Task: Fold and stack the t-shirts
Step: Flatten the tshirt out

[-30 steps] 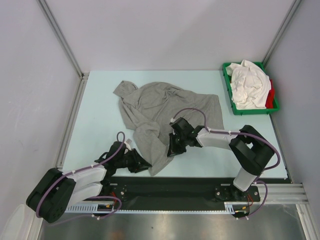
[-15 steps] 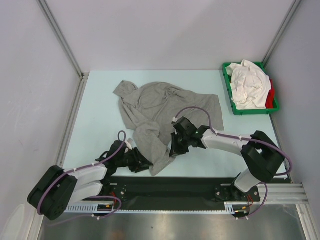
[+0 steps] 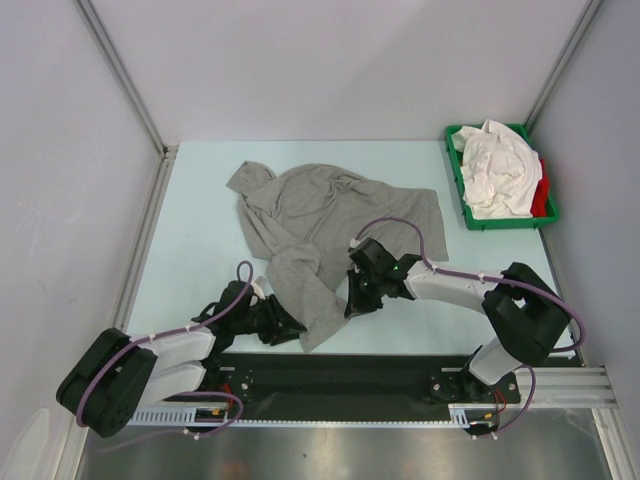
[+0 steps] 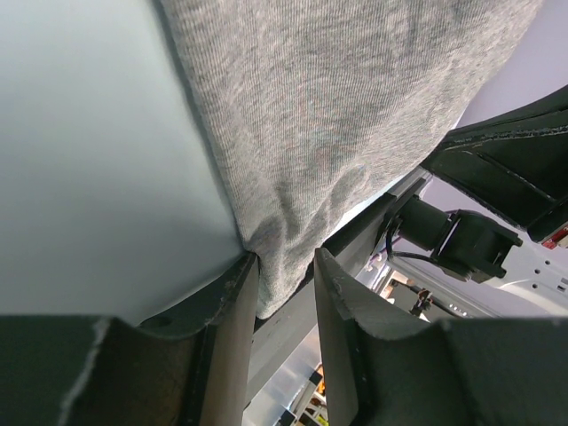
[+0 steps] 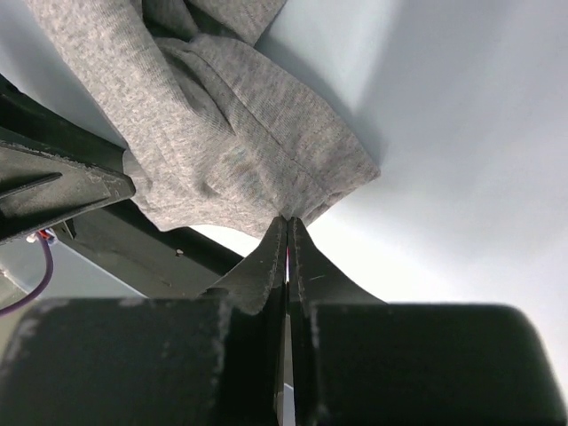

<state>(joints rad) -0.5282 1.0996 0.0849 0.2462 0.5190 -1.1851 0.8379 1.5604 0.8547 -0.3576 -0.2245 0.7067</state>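
A heather grey t-shirt (image 3: pixel 310 215) lies crumpled on the pale table, with a narrow flap running toward the near edge. My right gripper (image 3: pixel 352 305) is low on the table and shut on a fold at the shirt's right edge; the right wrist view shows its jaws (image 5: pixel 288 219) pinched on the grey fabric (image 5: pixel 231 124). My left gripper (image 3: pixel 295 328) sits at the flap's near corner. In the left wrist view it is open (image 4: pixel 284 257), with the corner of the grey cloth (image 4: pixel 337 106) lying between the fingertips (image 4: pixel 231 302). White t-shirts (image 3: pixel 495 170) and a red one (image 3: pixel 541 195) are piled at the back right.
The green tray (image 3: pixel 457 185) holding the white and red shirts stands at the table's back right corner. A black rail (image 3: pixel 350 370) runs along the near table edge by the arm bases. Metal frame posts and grey walls close in the left, right and back.
My right gripper has drawn a little to the right with the shirt fold in it, and its arm has swung right. The left arm has hardly moved.
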